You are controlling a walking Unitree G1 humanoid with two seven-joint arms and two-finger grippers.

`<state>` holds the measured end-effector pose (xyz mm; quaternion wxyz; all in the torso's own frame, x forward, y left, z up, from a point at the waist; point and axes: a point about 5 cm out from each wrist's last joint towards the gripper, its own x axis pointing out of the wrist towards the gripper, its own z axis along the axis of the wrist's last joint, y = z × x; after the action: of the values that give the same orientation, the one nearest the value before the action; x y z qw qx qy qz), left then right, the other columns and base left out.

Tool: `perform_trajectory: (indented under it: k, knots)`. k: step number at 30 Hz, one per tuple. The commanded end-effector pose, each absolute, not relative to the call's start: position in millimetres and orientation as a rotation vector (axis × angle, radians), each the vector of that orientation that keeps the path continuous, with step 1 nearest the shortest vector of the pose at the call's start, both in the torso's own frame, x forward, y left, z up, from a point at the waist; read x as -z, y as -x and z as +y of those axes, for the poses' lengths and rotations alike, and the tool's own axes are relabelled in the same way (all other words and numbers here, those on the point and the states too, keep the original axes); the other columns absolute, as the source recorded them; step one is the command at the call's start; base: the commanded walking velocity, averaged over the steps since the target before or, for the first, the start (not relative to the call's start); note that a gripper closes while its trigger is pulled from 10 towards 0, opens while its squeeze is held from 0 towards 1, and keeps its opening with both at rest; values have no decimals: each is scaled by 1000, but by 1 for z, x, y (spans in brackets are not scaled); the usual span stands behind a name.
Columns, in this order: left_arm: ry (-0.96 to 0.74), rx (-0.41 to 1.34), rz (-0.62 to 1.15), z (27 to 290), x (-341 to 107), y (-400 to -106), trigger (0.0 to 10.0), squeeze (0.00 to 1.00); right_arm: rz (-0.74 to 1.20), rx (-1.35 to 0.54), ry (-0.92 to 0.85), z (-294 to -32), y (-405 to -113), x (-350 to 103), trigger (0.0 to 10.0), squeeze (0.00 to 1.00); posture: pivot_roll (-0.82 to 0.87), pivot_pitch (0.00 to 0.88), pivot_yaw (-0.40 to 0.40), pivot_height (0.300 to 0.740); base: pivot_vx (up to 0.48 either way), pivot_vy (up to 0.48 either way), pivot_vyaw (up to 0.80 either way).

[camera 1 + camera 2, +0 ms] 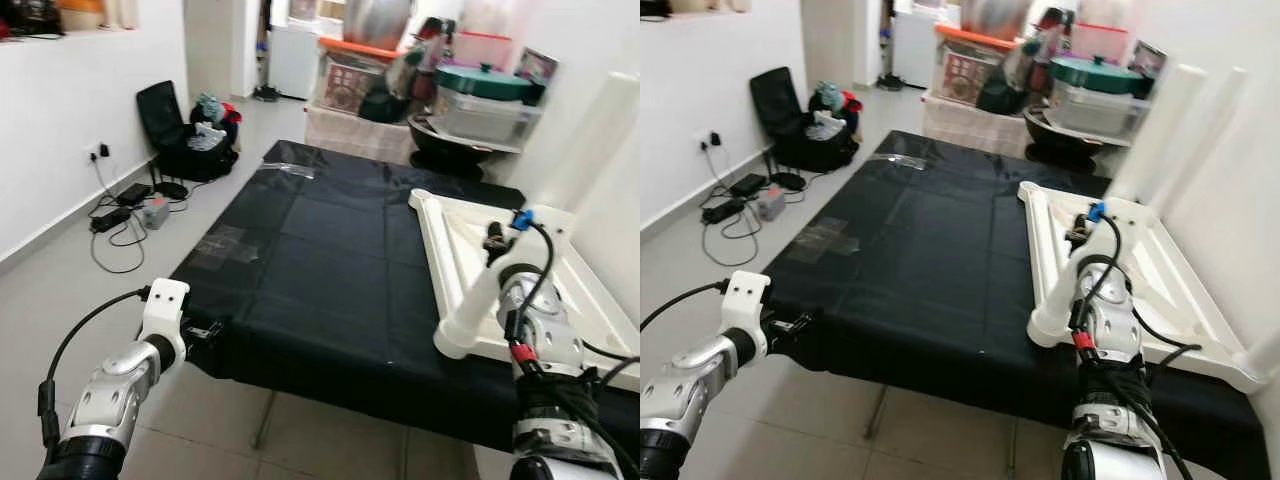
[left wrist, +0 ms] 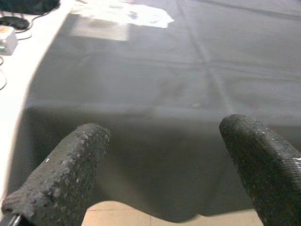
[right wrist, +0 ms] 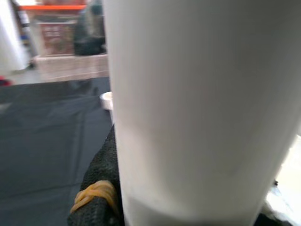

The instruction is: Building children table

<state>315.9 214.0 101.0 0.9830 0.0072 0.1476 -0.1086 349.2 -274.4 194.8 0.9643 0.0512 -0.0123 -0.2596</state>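
- Bench [image 1: 300, 270]: draped in a black cloth, with the upturned white table top [image 1: 560, 290] lying on its right side, underside up; two legs already stand up from its right corners [image 1: 1170, 120].
- Right gripper [image 1: 492, 262]: you hold a white table leg [image 1: 480, 300] at the near corner of the table top, the fingers [image 3: 96, 188] pinching it on either side. The leg is tilted, its lower end at the near rim.
- Left gripper [image 2: 164, 155]: it hovers at the bench's near left edge, fingers spread and holding nothing.
- Handling, as judged: the leg looks like a rigid, light plastic tube, smooth and rather slippery, so it may turn in the grip. Take it about mid-length and keep it in line with the corner socket.
- Table top: stiff and light, likely to slide on the cloth when you press; steady it by its rim with the left gripper.
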Motion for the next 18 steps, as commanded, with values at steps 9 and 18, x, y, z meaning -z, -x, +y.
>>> perform_trajectory:
  k: [9,18]
  knots:
    - [22,246,307,207,-98,-313,10000,0,56,795,-109,-302,-326,-175,10000,0,83,0,-140,740,0,0,0]
    - [18,251,309,210,-99,-312,10000,0,4,605,-177,-281,-337,-182,10000,267,86,0,-143,740,0,0,0]
